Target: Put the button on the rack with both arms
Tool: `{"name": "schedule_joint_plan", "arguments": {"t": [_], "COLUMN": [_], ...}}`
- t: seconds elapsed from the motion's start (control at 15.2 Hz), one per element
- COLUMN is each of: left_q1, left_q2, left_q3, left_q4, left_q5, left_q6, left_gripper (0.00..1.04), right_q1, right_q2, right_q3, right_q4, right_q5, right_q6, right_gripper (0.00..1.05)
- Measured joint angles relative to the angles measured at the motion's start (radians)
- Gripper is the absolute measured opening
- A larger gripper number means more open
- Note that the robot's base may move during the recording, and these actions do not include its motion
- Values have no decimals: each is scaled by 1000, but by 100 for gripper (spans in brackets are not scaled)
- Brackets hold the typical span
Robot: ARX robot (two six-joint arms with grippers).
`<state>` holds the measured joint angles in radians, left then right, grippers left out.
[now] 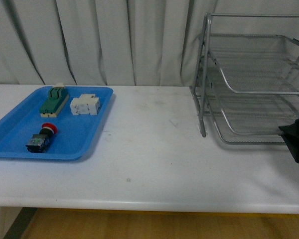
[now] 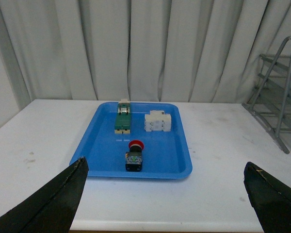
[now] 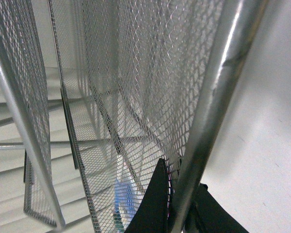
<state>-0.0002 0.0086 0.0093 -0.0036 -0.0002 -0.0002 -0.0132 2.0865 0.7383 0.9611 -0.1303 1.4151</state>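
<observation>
Silver wire rack (image 1: 249,89): our R gripper (image 3: 180,182) has its jaws clamped on the bottom shelf's front rail. L gripper (image 2: 165,165) jaws wide apart, empty. We see the button (image 1: 42,137) lying in blue tray (image 1: 15,124) on the surface (image 1: 154,154), near its front edge.

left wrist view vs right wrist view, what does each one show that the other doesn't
Only the left wrist view shows the button lying on the blue tray, with the green-topped switch block and the white block beyond it, and the left gripper open and empty. Only the right wrist view shows, close up, the right gripper closed on a tube of the rack, with mesh filling the picture. Both show the rack and the white table; in the left wrist view the rack is only a sliver at the edge.
</observation>
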Motion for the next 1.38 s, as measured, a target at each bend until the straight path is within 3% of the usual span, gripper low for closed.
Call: {"name": "schedule_joint_plan", "arguments": {"t": [0.26,0.33,0.53,0.66,0.79,0.86,0.92,0.99,1.05,1.18,1.38], "left_q1": [0,0,0,0,0,0,0,0,0,0,0], "left_q2": [0,0,0,0,0,0,0,0,0,0,0], "left_q3": [0,0,0,0,0,0,0,0,0,0,0], "left_q4": [0,0,0,0,0,0,0,0,-2,0,0], "left_q5": [0,0,0,0,0,0,0,0,0,0,0], "left_q6": [0,0,0,0,0,0,0,0,0,0,0], "left_gripper": [98,98,98,98,98,98,98,98,98,98,98], "right_q1": [-1,-3,-23,-17,28,41,27,7,8,8,8], "right_q2": [-146,-166,-227,-369,-645,-755,-723,-701,-738,-918,-1146], "right_q3": [-301,-342,-368,-425,-468,-473,-530,-594,-649,-652,-687], "right_q4": [166,193,198,101,-158,-256,35,174,219,104,-81], "right_q5": [-17,-21,-50,-77,-21,-8,68,128,131,131,131], "right_q6": [56,34,-52,-154,-283,-337,-533,-776,-1007,-1295,-1392], "right_gripper": [4,10,45,69,95,100,89,76,63,38,1]}}
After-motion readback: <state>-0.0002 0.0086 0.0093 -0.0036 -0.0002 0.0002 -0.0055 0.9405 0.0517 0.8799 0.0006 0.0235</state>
